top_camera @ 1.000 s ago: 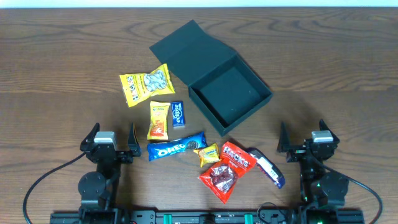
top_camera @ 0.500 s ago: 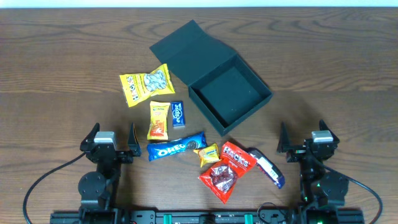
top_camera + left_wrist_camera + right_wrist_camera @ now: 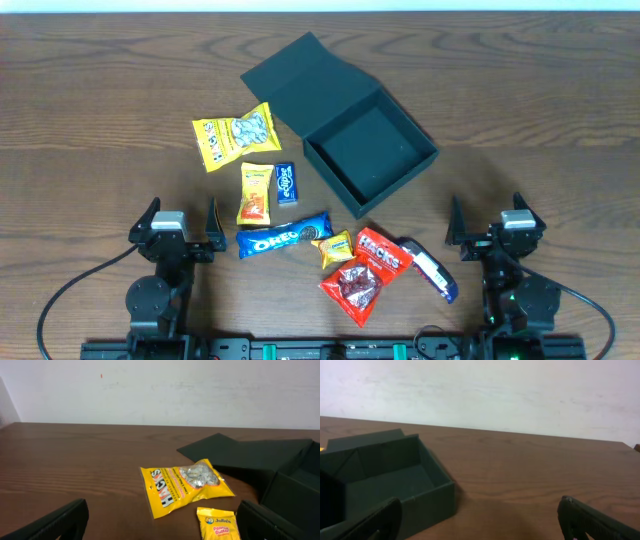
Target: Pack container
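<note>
Nothing has moved since the earlier frames: both arms and every packet lie as they did. On the wooden tabletop (image 3: 100, 100), the container (image 3: 372, 152) sits just right of centre in the upper half of the overhead view, turned corner-on, its inside bare. Its flap lid (image 3: 300, 80) lies folded back flat toward the upper left.

Left of the container lies a yellow Hacks packet (image 3: 235, 137). Below that are an orange-yellow packet (image 3: 256, 193) and, just beside it, a small blue packet (image 3: 286, 183). A blue Oreo pack (image 3: 283, 237) lies lower still. Toward the lower centre, a small yellow packet (image 3: 336, 248), a red packet (image 3: 383, 252) (image 3: 353, 288) and a dark blue wrapper (image 3: 430, 270) cluster together, some overlapping.

At the lower left of the frame, the left gripper (image 3: 181, 218) has its jaws spread wide and holds nothing. At the lower right, the right gripper (image 3: 487, 222) is likewise spread wide and empty. Both are well apart from the container.
</note>
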`<state>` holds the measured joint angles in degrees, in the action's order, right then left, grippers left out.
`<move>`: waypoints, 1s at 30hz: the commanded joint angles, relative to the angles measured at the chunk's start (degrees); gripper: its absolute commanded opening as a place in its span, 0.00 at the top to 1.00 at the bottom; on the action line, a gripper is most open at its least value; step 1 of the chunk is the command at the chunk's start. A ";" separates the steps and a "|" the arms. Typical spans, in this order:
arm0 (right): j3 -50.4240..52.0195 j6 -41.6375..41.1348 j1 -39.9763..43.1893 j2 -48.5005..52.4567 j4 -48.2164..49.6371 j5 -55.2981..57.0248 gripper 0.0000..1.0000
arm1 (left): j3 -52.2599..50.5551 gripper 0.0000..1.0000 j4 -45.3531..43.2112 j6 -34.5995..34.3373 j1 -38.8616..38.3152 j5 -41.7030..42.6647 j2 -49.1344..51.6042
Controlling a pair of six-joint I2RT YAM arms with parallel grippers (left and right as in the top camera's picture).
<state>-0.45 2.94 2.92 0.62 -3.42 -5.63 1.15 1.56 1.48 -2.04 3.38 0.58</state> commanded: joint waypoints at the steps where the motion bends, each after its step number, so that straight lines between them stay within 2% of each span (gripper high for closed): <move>1: 0.13 -0.76 -0.37 -0.33 -0.24 -0.74 0.01 | -0.92 0.05 2.67 -0.22 -0.13 -0.98 -0.37; 7: -0.63 -1.95 -0.33 -0.33 1.33 0.24 0.01 | -0.92 0.05 2.69 -0.22 -0.13 -0.98 -0.37; 12: -8.48 -3.30 -0.33 -0.33 -10.62 0.26 0.01 | -0.92 0.04 2.69 -0.22 -0.13 -0.96 -0.37; 14: -14.67 -3.30 -0.33 0.13 -16.72 0.28 0.01 | -0.92 0.05 2.67 -0.22 -0.13 -0.98 -0.37; 17: -20.68 -3.30 -0.33 1.31 -20.83 0.26 0.01 | -0.92 0.05 2.67 -0.22 -0.13 -0.96 -0.37; 25: -39.17 -3.30 -0.33 13.49 -37.29 -2.89 0.01 | -0.92 0.04 2.67 -0.22 -0.13 -0.98 -0.37; 30: -50.14 -3.30 -0.33 25.86 -47.34 -8.92 0.01 | -0.92 0.05 2.69 -0.22 -0.13 -0.96 -0.37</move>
<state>-46.39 0.38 2.92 22.31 -48.84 -10.50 1.21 1.69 1.48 -2.04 3.16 0.58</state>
